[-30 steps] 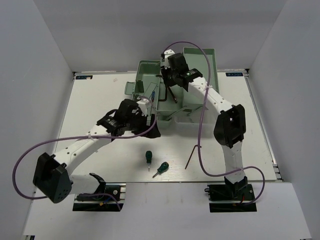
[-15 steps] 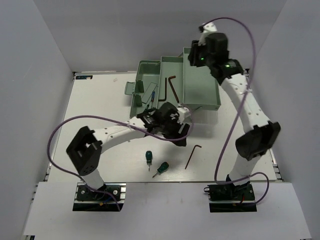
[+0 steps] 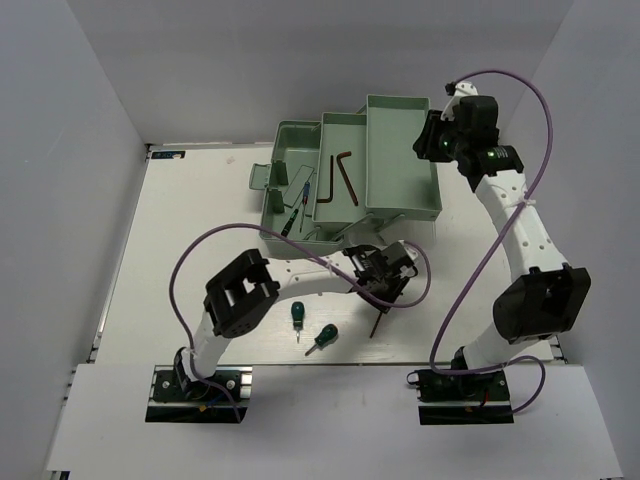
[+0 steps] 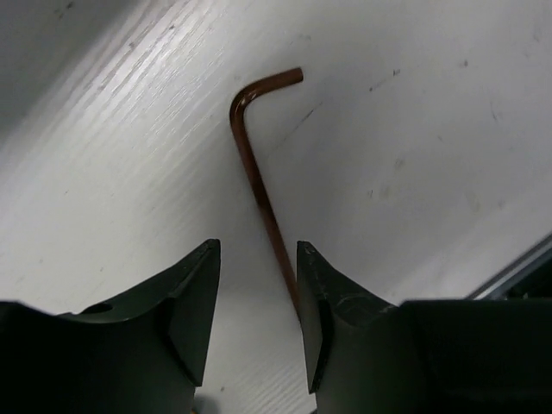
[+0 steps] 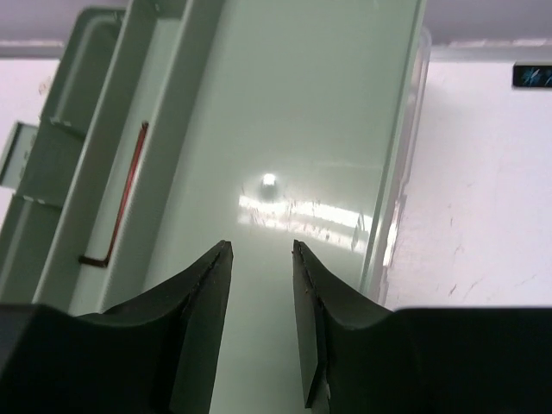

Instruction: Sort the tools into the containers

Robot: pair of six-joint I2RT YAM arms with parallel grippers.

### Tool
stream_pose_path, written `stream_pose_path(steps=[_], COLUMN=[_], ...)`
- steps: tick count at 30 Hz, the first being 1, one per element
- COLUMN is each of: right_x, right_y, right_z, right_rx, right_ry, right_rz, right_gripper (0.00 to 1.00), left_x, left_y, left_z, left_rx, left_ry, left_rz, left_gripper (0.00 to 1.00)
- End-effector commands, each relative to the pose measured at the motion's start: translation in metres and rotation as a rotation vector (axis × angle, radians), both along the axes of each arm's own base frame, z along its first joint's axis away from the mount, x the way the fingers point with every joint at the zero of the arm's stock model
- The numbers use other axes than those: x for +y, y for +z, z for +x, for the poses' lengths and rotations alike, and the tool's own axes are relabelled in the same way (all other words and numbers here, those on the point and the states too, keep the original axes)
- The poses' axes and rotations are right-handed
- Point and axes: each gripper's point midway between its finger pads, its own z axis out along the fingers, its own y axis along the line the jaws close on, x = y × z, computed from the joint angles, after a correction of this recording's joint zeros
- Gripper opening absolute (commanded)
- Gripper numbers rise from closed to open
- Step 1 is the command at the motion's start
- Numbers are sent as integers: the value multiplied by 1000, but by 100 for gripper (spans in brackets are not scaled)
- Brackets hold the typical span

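A reddish-brown hex key [image 3: 379, 318] lies on the table in front of the toolbox [image 3: 402, 208]. My left gripper [image 3: 384, 284] is open and low over it. In the left wrist view the key [image 4: 257, 169] runs down between the jaws [image 4: 257, 252], close beside the right finger [image 4: 316, 304], not gripped. My right gripper [image 3: 434, 140] is open and empty above the bare right tray [image 5: 328, 103]. Two hex keys [image 3: 343, 172] lie in the middle tray; one shows in the right wrist view [image 5: 126, 191]. Two thin screwdrivers [image 3: 296, 206] lie in the left compartment. Two green-handled screwdrivers [image 3: 296, 315] [image 3: 323, 337] lie on the table.
The toolbox's trays are spread open at the back centre. Its folded lid and handle [image 3: 262, 178] stick out to the left. White walls close in the table on the left, right and back. My left arm's purple cable [image 3: 190, 262] loops over the table's middle.
My left gripper has swung right from the toolbox's front to over the hex key on the table. My right gripper has left the middle tray, where a hex key now lies, and moved right.
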Motion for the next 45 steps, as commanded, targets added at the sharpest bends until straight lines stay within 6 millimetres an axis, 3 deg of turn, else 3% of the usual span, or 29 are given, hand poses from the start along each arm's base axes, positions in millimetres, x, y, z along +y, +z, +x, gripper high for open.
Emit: stream_pose_path(steps=[1, 9, 14, 22, 28, 30, 33, 35, 37, 39, 41, 42, 45], right_x=[3, -4, -7, -13, -14, -14, -14, -14, -15, -15, -17, -17, -17], right_y=[31, 16, 15, 14, 9, 9, 5, 5, 4, 3, 2, 1, -1], right_z=[-14, -22, -27, -31, -36, -37, -39, -41, -42, -43, -43, -44, -44], right_rx=[-84, -55, -52, -44, -25, -23, -11, -12, -11, -8, -8, -8, -4], right_ry=[34, 27, 22, 6, 3, 6, 9, 8, 8, 9, 1, 5, 4], right_rz=[50, 68, 78, 93, 99, 104, 102, 100, 95, 93, 88, 84, 78], right_gripper=[40, 40, 40, 40, 40, 40, 40, 40, 40, 40, 40, 40, 40], left_x=[-11, -5, 14, 50, 72, 74, 64, 48, 43, 31, 25, 24, 28], left_y=[4, -19, -42, -76, -92, -81, -61, -19, -7, 23, 35, 51, 63], left_z=[-1, -3, -10, -22, -27, -25, -22, -12, -11, -6, -11, -12, -20], left_rx=[-46, -59, -71, -91, -86, -101, -120, -154, -162, -179, -168, -180, -170], left_ry=[22, 49, 47, 48, 66, 71, 80, 82, 86, 78, 45, 36, 5], left_rz=[33, 114, 240, 432, 491, 483, 414, 309, 280, 175, 115, 70, 15], left_gripper=[51, 48, 29, 21, 8, 0, 0, 0, 0, 0, 0, 0, 0])
